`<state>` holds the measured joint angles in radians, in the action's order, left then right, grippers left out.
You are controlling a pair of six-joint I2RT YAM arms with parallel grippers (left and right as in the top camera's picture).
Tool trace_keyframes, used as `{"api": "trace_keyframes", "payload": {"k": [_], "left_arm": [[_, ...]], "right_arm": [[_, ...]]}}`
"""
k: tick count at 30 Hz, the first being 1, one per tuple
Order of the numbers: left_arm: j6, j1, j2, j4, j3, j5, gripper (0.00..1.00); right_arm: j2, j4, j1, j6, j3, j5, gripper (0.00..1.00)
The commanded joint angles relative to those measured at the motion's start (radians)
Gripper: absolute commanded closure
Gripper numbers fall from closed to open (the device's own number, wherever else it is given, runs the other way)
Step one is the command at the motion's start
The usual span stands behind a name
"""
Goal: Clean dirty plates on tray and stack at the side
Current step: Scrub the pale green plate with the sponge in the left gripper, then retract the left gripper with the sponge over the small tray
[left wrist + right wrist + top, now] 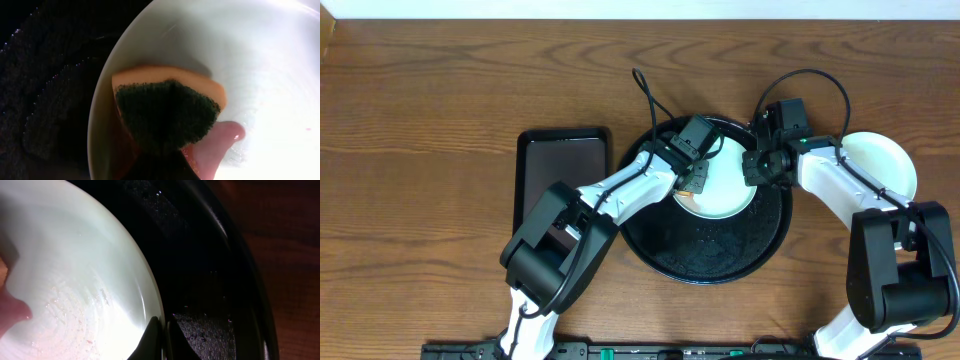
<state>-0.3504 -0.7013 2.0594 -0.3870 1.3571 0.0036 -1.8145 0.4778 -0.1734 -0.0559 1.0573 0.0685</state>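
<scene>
On the round tray (pixel 710 265), the left pincer (pixel 695 176), clamped on a sponge (pixel 167 112), pressed the plate (pixel 728 192) whose right rim the closed right pincer (pixel 757 166) pinched; hard scrubbing could have slid it free.

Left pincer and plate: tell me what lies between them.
A sponge, orange with a dark green scrub face, lies between the left pincer and the plate, touching the plate. The left wrist view shows it.
</scene>
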Motion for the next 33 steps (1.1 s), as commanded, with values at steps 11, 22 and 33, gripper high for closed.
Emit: {"api": "trace_keyframes", "payload": {"k": [11,22,33], "left_arm": [[-0.075,0.018,0.079,-0.009,-0.016,0.497,0.92],[-0.173,0.229,-0.166,0.158,0.096,0.761,0.92],[0.029,0.449,-0.425,-0.356,0.095,0.49,0.92]], "right_arm": [[-0.004,0.0,0.002,0.009,-0.008,-0.011,0.99],[-0.004,0.002,0.002,0.009,-0.008,-0.011,0.99],[-0.004,0.0,0.002,0.009,-0.008,-0.011,0.99]]}}
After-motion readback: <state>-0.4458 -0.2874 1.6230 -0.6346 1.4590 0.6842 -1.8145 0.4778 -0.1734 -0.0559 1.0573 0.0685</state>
